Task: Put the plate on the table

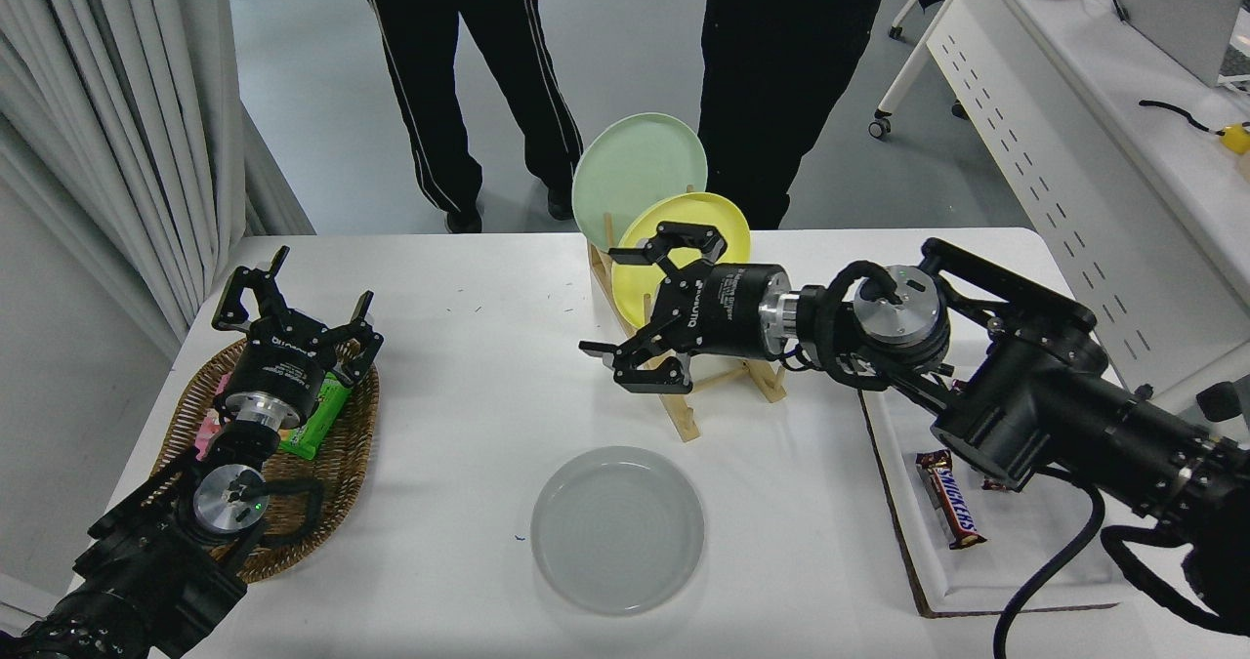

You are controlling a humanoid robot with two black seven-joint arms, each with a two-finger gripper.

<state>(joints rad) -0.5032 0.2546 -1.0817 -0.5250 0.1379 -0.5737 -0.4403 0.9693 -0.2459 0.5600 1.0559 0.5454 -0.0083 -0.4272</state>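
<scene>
Grey plate lies flat on the table, clear of the empty, spread right gripper; it should withdraw without touching the rack.

Light-grey plate lies flat — on the white table, near edge.

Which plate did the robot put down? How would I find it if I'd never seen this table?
Look at the big white table, near its front edge in the middle. The grey plate lies flat there, alone, in front of the wooden rack. The yellow plate and green plate stand upright in the rack; only the grey one lies down.
</scene>
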